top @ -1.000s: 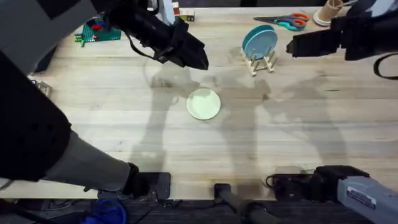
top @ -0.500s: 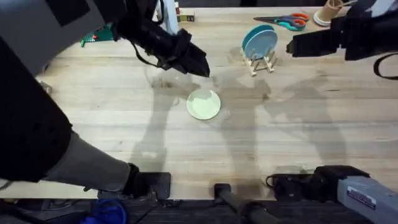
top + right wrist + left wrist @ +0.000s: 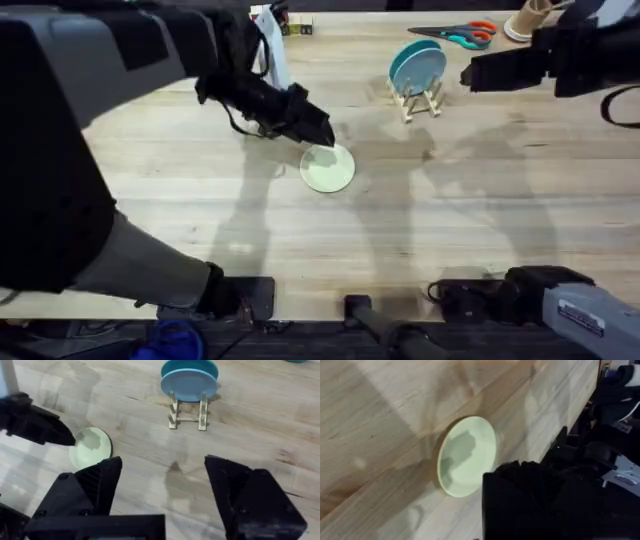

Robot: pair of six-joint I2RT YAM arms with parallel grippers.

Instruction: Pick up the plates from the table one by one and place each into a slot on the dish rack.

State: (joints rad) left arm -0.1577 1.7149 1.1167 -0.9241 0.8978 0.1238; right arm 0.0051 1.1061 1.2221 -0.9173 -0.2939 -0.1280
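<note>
A pale cream-yellow plate (image 3: 327, 168) lies flat on the table (image 3: 480, 200), near the middle. My left gripper (image 3: 318, 133) hangs just above the plate's far-left rim; from the left wrist the plate (image 3: 467, 455) sits close beside the gripper's dark body. Farther back stands the small wooden dish rack (image 3: 420, 100) with blue plates (image 3: 417, 65) upright in it. My right gripper (image 3: 468, 76) hovers to the right of the rack, open and holding nothing. Its wrist view shows the rack (image 3: 188, 412), the blue plates (image 3: 190, 380), the pale plate (image 3: 91, 447) and the left gripper (image 3: 57, 434).
Scissors with orange and teal handles (image 3: 455, 35) and a tan cone-shaped object (image 3: 530, 18) lie at the table's back right. A white piece is part of the left arm's wrist. Bare wood stretches between the pale plate and the rack.
The left gripper has come down and toward the front, from behind the pale plate to just over its rim. The right arm, the plates and the rack have stayed put.
</note>
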